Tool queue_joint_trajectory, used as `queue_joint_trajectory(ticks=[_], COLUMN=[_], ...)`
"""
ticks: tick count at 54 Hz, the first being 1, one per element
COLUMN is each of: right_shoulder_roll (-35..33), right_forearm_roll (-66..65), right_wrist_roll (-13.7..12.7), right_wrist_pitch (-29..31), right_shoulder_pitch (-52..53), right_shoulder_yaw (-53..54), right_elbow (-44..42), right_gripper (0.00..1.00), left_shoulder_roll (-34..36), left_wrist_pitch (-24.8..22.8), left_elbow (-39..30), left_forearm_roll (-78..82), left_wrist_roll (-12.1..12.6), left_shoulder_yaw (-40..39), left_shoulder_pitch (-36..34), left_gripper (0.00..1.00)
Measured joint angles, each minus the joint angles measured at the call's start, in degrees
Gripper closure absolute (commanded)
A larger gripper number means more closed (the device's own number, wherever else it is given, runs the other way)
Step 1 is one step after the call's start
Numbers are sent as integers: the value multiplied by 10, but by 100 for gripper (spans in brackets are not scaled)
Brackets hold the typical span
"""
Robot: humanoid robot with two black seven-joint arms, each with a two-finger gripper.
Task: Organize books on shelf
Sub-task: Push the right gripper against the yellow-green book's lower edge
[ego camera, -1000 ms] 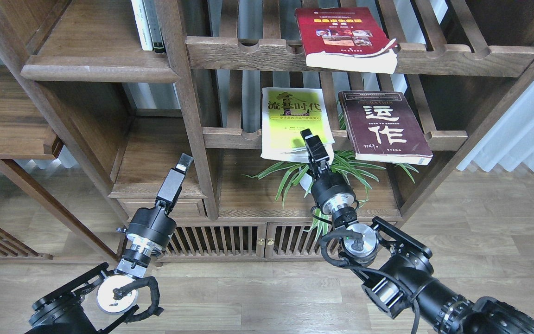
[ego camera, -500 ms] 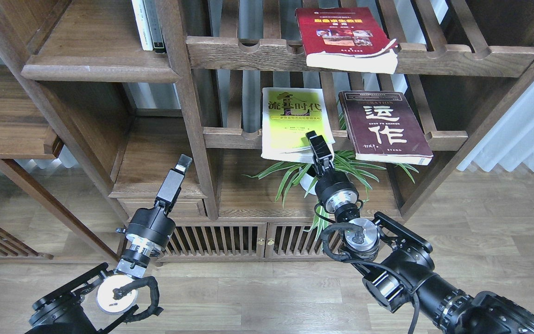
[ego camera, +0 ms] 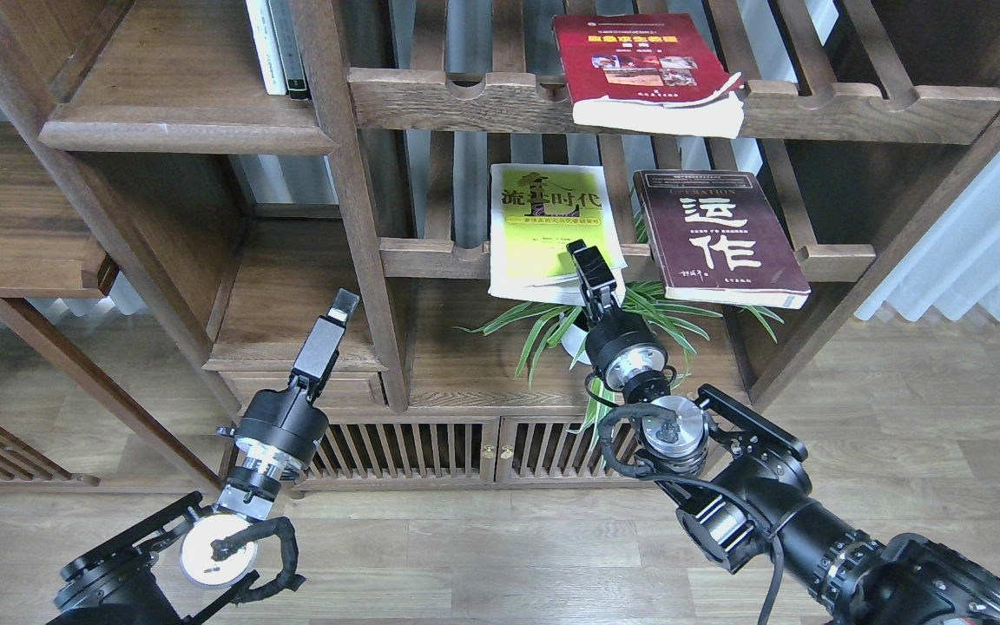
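Three books lie flat on slatted racks. The yellow-green book and the dark maroon book share the middle rack, and the red book lies on the upper rack. The solid wooden shelf is at the upper left. My right gripper reaches up to the yellow-green book's front right corner and overlaps its lower edge. Its dark fingers cannot be told apart. My left gripper hangs in front of the lower left compartment, touching nothing, and its fingers cannot be told apart either.
Slim white and dark-spined volumes stand at the shelf's right end. A potted green plant sits under the middle rack, behind my right wrist. A vertical post separates the left shelves from the racks. White curtains hang at the right.
My right arm has pushed slightly forward; its gripper shifted a little right along the yellow-green book's lower edge, then back up-left. The books and left arm have not moved.
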Motion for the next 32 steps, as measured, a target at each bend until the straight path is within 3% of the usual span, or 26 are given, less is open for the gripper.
queue_joint_trajectory(ticks=[11,12,24,32], right_shoulder_roll=[0,0,0,0], right_forearm_roll=[13,16,26,31], right_wrist_roll=[0,0,0,1], right_wrist_pitch=[0,0,0,1], right_shoulder_pitch=[7,9,17,18], right_shoulder_yaw=[0,1,3,4], right_elbow=[-1,-5,-19,-22], right_gripper=[28,32,45,61], left_shoulder_roll=[0,0,0,0], left_wrist_pitch=[0,0,0,0], left_elbow=[1,1,1,4], left_forearm_roll=[0,0,0,0], left_wrist_roll=[0,0,0,0], left_shoulder_yaw=[0,-1,-1,-1], left_shoulder_pitch=[-1,-1,-1,-1], left_gripper=[0,0,0,0])
